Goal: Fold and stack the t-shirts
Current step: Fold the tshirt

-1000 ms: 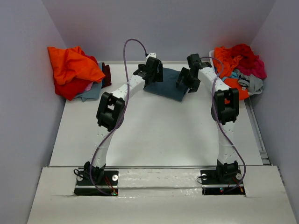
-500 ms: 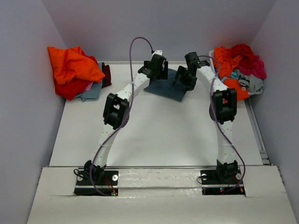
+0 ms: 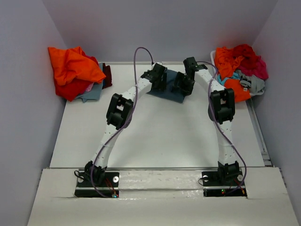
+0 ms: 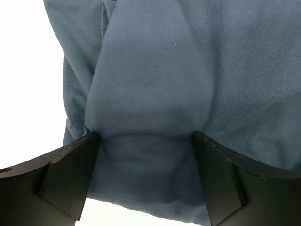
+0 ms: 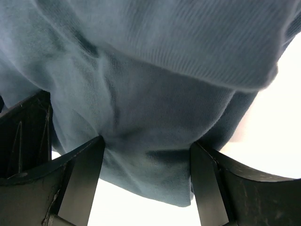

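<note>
A dark slate-blue t-shirt [image 3: 170, 90] lies folded small at the far middle of the table. My left gripper [image 3: 159, 83] is down on its left part and my right gripper [image 3: 181, 85] on its right part, close together. In the left wrist view the jaws [image 4: 146, 174] stand wide apart with blue cloth [image 4: 155, 94] bunched between the fingers. In the right wrist view the jaws [image 5: 146, 181] also stand wide apart over a fold of the same cloth [image 5: 141, 94]. Both grippers are open and straddle the shirt.
A heap of orange, red and grey shirts [image 3: 70, 70] lies at the far left by the wall. Another heap of orange, red, magenta, teal and grey shirts [image 3: 241, 68] lies at the far right. White tabletop [image 3: 155, 136] stretches between the arms.
Both grippers have moved toward each other and slightly down onto the blue shirt. The shirt now shows smaller, more bunched between them.
</note>
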`<state>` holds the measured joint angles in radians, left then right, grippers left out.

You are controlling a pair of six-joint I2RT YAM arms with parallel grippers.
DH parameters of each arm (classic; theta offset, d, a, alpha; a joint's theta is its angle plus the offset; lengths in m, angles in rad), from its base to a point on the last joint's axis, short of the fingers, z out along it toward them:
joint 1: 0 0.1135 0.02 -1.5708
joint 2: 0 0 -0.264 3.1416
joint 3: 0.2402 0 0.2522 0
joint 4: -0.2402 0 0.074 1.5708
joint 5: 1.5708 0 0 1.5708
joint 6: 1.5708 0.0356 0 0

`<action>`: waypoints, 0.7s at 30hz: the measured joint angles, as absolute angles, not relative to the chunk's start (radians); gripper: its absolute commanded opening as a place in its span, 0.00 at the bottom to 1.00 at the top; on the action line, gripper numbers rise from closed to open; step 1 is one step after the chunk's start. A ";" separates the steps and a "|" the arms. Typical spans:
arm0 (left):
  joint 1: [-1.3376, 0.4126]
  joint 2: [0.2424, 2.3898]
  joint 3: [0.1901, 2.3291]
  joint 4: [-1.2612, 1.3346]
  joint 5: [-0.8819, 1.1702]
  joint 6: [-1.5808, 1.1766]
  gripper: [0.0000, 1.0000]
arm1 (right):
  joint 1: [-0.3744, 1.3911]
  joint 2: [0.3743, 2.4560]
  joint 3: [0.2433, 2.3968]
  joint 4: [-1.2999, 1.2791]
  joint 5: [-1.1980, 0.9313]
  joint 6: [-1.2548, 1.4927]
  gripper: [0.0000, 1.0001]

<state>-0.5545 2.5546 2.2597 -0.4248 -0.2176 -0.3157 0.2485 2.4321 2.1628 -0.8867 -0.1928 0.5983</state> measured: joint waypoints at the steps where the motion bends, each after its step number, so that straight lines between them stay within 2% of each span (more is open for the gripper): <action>1: -0.554 2.555 2.260 -0.427 -0.220 -0.320 0.94 | 0.249 2.432 2.163 -0.886 -0.196 0.598 0.76; 8: -0.555 2.534 2.220 -0.443 -0.263 -0.360 0.94 | 0.250 2.428 2.145 -0.872 -0.218 0.587 0.76; 21: -0.620 2.314 1.901 -0.548 -0.319 -0.460 0.94 | 0.301 2.221 1.782 -0.800 -0.264 0.565 0.75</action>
